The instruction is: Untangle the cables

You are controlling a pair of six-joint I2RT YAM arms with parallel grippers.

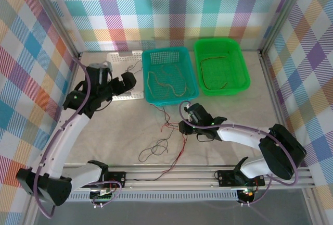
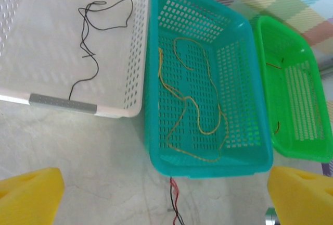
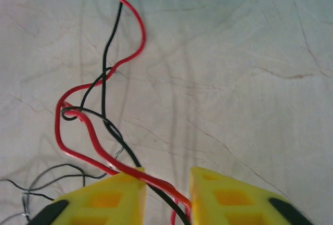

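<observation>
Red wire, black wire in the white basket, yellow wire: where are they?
red wire [image 3: 142, 35]: right wrist view, on its top bend.
black wire [image 2: 97, 71]: left wrist view, on its lower stretch, in the white basket [image 2: 136, 69].
yellow wire [image 2: 210, 76]: left wrist view, on its right side, in the teal basket [image 2: 242, 100].

Top external: fixed high and behind, looking down and forward across the whole pale grey table [image 1: 250, 105], from far off
Left wrist: raised well above the table, tilted down toward the far side, the left gripper [image 2: 166, 188] at the bottom edge
Right wrist: very close to the tabletop, facing almost straight down past the right gripper [image 3: 167, 183]
Shared by top and left wrist: white perforated plastic basket [image 1: 122, 57] [image 2: 41, 42], teal perforated plastic basket [image 1: 166, 51] [image 2: 208, 165], green perforated plastic basket [image 1: 218, 41] [image 2: 307, 152]
Shared by top and right wrist: thin red and black cables [image 1: 167, 126] [image 3: 143, 36] tangled on the table
</observation>
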